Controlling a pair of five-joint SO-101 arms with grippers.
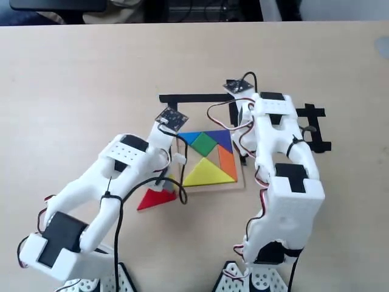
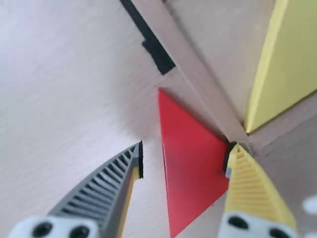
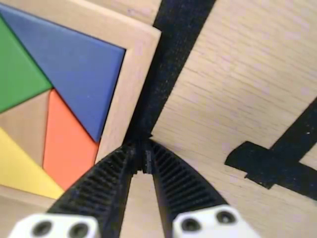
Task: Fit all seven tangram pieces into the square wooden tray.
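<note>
- The square wooden tray [image 1: 213, 186] lies in the middle of the table [image 1: 91, 79], between two white robot arms
- Five pieces sit inside it: a yellow triangle [image 1: 208, 172] at 6 o'clock, an orange piece [image 1: 226, 161] at 3 o'clock, a green square [image 1: 205, 145] near the centre, and a light blue triangle [image 1: 191, 138] and a dark blue triangle [image 1: 222, 139] along the 12 o'clock side
- A patch of bare tray floor shows between the green, orange and yellow pieces; the tray's 9 o'clock side is hidden under the left arm
- The red triangle [image 1: 157, 198] lies flat on the table outside the tray, at 8 o'clock from it, one corner close to the tray's corner
- The left hand [image 2: 185, 153] is spread wide and straddles the red triangle, one finger on either side, not closed on it
- The right hand [image 3: 143, 158] is at the tray's 3 o'clock, fingers pressed together on nothing, tips on the black tape [image 3: 178, 44] just beside the rim
- The task looks well past halfway: the red triangle remains to go in, and the seventh piece cannot be made out
</note>
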